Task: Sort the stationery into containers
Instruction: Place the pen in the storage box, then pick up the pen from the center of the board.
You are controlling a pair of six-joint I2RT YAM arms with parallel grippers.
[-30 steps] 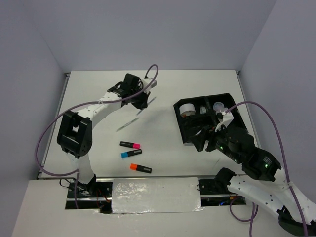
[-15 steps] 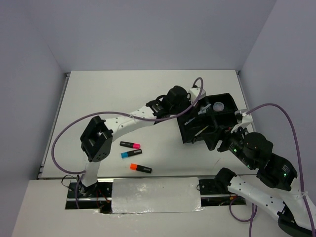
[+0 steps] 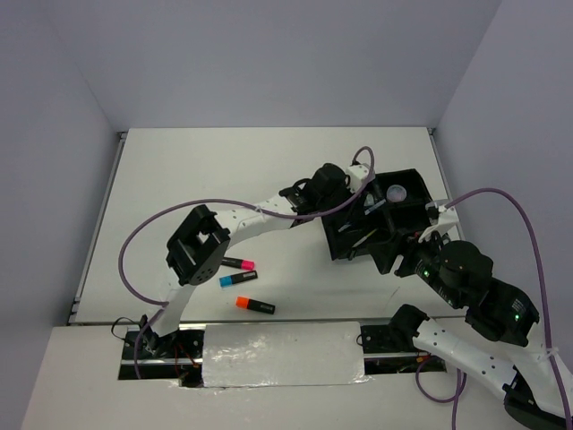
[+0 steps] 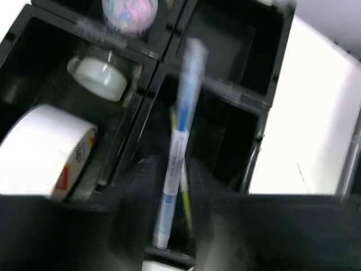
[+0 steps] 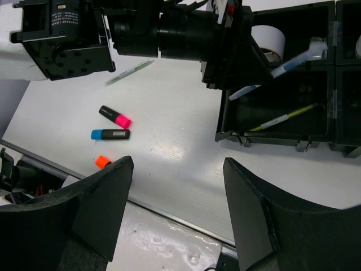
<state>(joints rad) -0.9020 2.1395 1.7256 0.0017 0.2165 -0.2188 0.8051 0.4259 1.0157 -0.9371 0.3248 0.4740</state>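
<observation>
The black organiser tray (image 3: pixel 414 174) stands at the right. My left gripper (image 3: pixel 358 211) hangs over it, letting go of a grey pen with a blue band (image 4: pixel 180 130), whose tip points over a divider (image 5: pixel 293 62). A yellow-green pen (image 4: pixel 185 203) lies in the compartment below, also seen in the right wrist view (image 5: pixel 282 118). The white tape roll (image 4: pixel 45 149), clear ring (image 4: pixel 101 76) and round pot (image 4: pixel 128 8) sit in compartments. Pink (image 3: pixel 237 263), blue (image 3: pixel 237 279) and orange (image 3: pixel 255 305) highlighters lie on the table. My right gripper (image 5: pixel 177 169) is open and empty above the table beside the tray's near side.
Another thin pale pen (image 5: pixel 128 72) lies on the table left of the tray, under the left arm. A foil-covered strip (image 3: pixel 282 354) runs along the near edge. The left arm's purple cable (image 3: pixel 134 242) loops over the table's left part.
My left arm swung from the far middle of the table to over the tray, carrying the grey pen. My right arm drew back a little to the right.
</observation>
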